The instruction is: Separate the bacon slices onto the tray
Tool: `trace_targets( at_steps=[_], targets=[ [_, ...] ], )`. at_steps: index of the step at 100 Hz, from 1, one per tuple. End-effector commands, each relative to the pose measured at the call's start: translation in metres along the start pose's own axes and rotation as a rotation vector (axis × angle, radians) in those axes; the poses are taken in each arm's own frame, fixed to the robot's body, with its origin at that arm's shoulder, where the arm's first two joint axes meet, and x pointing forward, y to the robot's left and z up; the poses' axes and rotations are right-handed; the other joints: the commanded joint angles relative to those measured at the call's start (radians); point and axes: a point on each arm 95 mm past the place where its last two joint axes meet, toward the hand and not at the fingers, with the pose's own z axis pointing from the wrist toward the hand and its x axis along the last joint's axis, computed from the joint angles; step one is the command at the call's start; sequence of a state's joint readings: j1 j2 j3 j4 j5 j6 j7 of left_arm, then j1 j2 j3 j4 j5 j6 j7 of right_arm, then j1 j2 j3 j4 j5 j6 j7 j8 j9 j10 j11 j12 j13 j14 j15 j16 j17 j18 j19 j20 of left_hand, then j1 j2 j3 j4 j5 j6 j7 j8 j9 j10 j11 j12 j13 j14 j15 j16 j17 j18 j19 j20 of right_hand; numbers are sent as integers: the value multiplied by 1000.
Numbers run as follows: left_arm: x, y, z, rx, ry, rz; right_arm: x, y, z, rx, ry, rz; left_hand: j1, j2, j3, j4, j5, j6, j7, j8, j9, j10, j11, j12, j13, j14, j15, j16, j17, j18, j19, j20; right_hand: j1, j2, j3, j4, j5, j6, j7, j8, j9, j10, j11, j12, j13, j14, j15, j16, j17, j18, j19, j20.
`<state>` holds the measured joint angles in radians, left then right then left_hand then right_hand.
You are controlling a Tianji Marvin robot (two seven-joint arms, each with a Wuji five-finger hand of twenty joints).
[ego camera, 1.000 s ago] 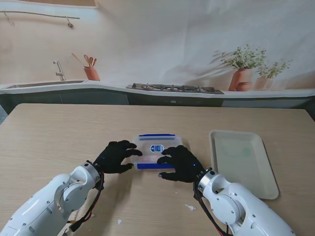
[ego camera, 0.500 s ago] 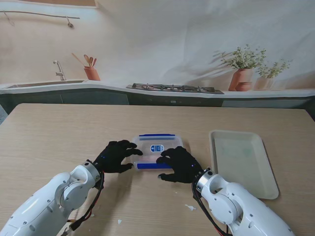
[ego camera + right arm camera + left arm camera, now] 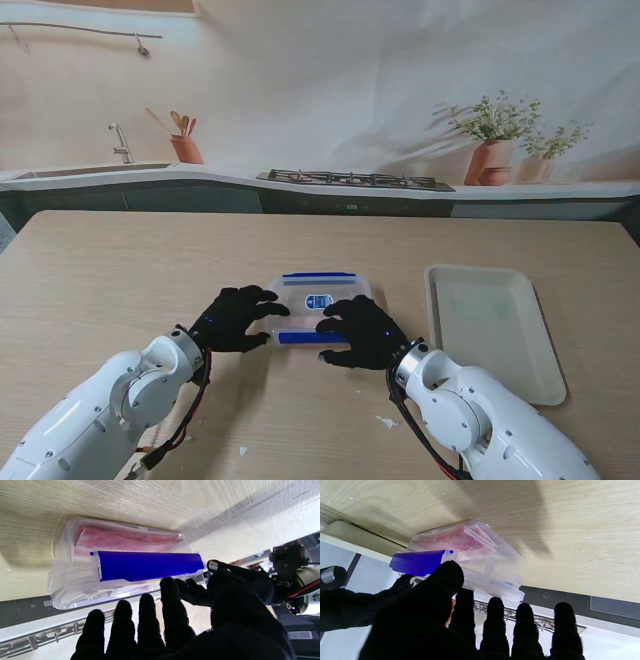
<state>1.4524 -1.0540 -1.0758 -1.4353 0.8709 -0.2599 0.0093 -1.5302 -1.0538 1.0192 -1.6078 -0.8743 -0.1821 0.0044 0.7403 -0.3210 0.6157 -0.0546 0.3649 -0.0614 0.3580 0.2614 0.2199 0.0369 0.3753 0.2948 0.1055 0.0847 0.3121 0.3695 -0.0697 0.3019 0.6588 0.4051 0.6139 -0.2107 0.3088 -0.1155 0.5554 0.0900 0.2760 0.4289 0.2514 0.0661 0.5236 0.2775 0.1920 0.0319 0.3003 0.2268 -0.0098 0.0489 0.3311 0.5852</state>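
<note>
Bacon slices [image 3: 125, 540] lie pink and flat inside a clear plastic box [image 3: 322, 308] with a lid on it. The box sits on the wooden surface [image 3: 120, 270], about midway between its left and right edges and closer to the far edge than the near one. A blue clip [image 3: 312, 338] runs along the near side of the box, and another blue clip [image 3: 318, 275] runs along its far side. A small blue label sits on the middle of the lid.

The left robot hand [image 3: 233, 318] is at the left side of the box. Its fingers are spread and curl over that edge, touching the lid. It does not grip anything. The right robot hand [image 3: 364, 333] is at the near right corner of the box. Its fingers are spread too, and the tips rest by the near blue clip. I cannot tell if they press on it.

The tray [image 3: 492, 330] is pale and lies near the right edge of the surface, just beside the box but not touching it. Lots of bare wood is open on the left and at the far side. Some small white scraps [image 3: 386, 422] lie near the near edge.
</note>
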Motion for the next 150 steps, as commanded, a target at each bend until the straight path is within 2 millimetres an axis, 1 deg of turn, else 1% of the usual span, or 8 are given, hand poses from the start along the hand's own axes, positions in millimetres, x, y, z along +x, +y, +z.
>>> trace_targets(
  at_steps=[1, 45, 60, 86, 90, 114, 127, 150],
  targets=[
    [-1, 13, -4, -50, -15, -3, 2, -12, -1, 45, -1, 11, -15, 5, 31, 8, 43, 44, 44, 15, 7, -7, 14, 9, 3, -11, 0, -13, -10, -23, 37, -21, -4, 2, 23, 66, 116, 46, 113, 51, -27, -14, 23, 6, -16, -34, 8, 6, -14, -28, -34, 7],
    [-2, 13, -4, -58, -21, -6, 5, -13, 0, 81, 18, 9, -14, 8, 30, 8, 44, 45, 43, 14, 9, -11, 14, 9, 4, -13, 2, -11, -10, -24, 38, -24, -14, -11, 71, 58, 211, 27, 150, 88, -21, -26, 22, 5, -18, -39, 5, 4, -23, -28, -39, 7],
    [-2, 13, -4, -61, -24, -4, 6, -13, 1, 88, 25, 8, -5, 13, 28, 5, 44, 46, 44, 15, 10, -11, 15, 9, 2, -4, 1, -12, -9, -27, 38, -25, -17, -12, 83, 56, 221, 15, 161, 102, -29, -30, 19, 4, -26, -42, 3, 3, -27, -30, -40, 7],
    [-2, 13, -5, -68, -31, -7, 7, -13, 2, 89, 37, 12, -9, 17, 19, 4, 42, 43, 41, 13, 7, -9, 11, 8, 2, -3, -2, -15, -9, -26, 38, -27, -24, -13, 96, 53, 249, 10, 186, 128, -34, -35, 20, 4, -33, -47, 1, 2, -33, -37, -42, 8],
    [-1, 14, -5, -70, -31, -7, 7, -13, 2, 89, 40, 14, -9, 18, 18, 4, 40, 43, 40, 13, 7, -7, 11, 8, 2, -4, -2, -15, -9, -26, 38, -27, -28, -13, 99, 52, 248, 11, 202, 150, -33, -36, 20, 4, -34, -49, -1, 1, -35, -38, -43, 9],
    [-2, 13, -4, -75, -32, -7, 7, -12, 3, 97, 52, 22, -9, 20, 13, 6, 38, 44, 39, 13, 4, -4, 10, 7, 2, -9, -5, -16, -9, -26, 38, -28, -29, -15, 101, 51, 288, 23, 241, 190, -29, -39, 20, 4, -38, -51, -3, 0, -40, -40, -46, 9],
    [-2, 14, -4, -77, -36, -8, 9, -13, 3, 108, 60, 29, -10, 22, 9, 7, 36, 44, 38, 12, 2, 23, 5, 4, 2, -11, -7, -16, -9, -26, 38, -29, -26, -13, 104, 50, 313, 22, 274, 236, -26, -42, 19, 4, -40, -54, -6, -2, -44, -43, -47, 11],
    [-2, 14, -4, -79, -36, -8, 12, -13, 4, 115, 75, 43, -12, 23, 7, 8, 36, 44, 38, 11, 3, 27, 0, 1, 2, -11, -9, -18, -9, -26, 38, -30, -23, -11, 107, 49, 336, 23, 303, 280, -19, -42, 21, 4, -39, -55, -5, -2, -46, -45, -48, 12]
  ],
)
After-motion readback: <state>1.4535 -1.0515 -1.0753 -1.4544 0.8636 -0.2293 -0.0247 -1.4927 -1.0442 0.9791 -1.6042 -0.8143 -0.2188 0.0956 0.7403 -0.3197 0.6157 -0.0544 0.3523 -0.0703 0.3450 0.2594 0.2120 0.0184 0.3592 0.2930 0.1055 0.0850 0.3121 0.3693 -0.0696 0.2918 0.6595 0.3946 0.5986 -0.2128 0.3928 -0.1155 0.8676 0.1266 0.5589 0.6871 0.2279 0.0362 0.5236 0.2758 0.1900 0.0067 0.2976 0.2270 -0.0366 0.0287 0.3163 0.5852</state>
